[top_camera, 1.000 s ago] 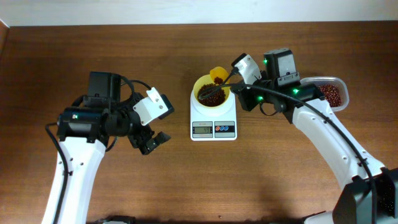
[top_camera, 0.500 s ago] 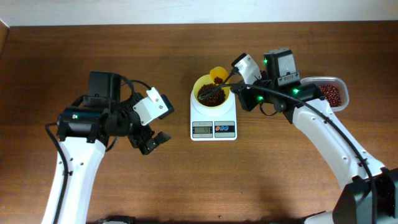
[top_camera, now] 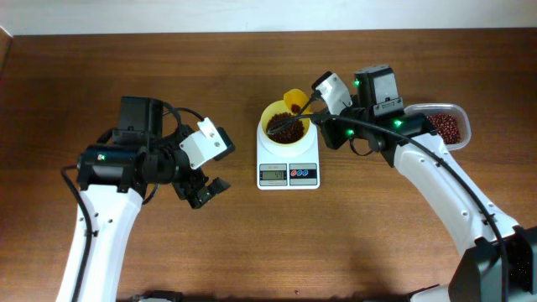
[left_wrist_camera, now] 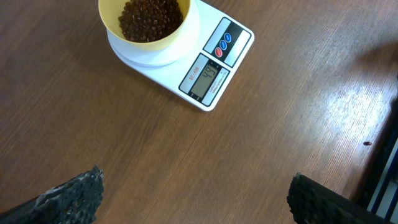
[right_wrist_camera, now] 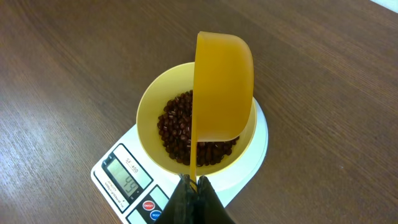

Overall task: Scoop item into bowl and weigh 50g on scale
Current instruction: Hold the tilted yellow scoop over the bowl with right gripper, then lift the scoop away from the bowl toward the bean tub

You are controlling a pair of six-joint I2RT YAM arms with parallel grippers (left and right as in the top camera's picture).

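Note:
The pale-yellow bowl (top_camera: 270, 114) stands on the white scale (top_camera: 288, 164) mid-table, with dark red-brown beans (top_camera: 287, 129) heaped inside. My right gripper (top_camera: 319, 97) is shut on the handle of a yellow scoop (top_camera: 294, 101). In the right wrist view the right gripper (right_wrist_camera: 194, 186) pinches that thin handle, and the scoop (right_wrist_camera: 224, 87) hangs turned on its side over the bowl (right_wrist_camera: 148, 106) and beans (right_wrist_camera: 177, 127). My left gripper (top_camera: 205, 191) stays open above bare wood left of the scale. The left wrist view shows the left gripper (left_wrist_camera: 196, 199) empty, short of the scale (left_wrist_camera: 214, 71) and bowl (left_wrist_camera: 186, 31).
A clear plastic container (top_camera: 446, 126) holding more beans sits at the far right, behind my right arm. The scale's display (right_wrist_camera: 127, 180) and coloured buttons (top_camera: 304, 174) face the front edge. Bare wooden tabletop lies all around.

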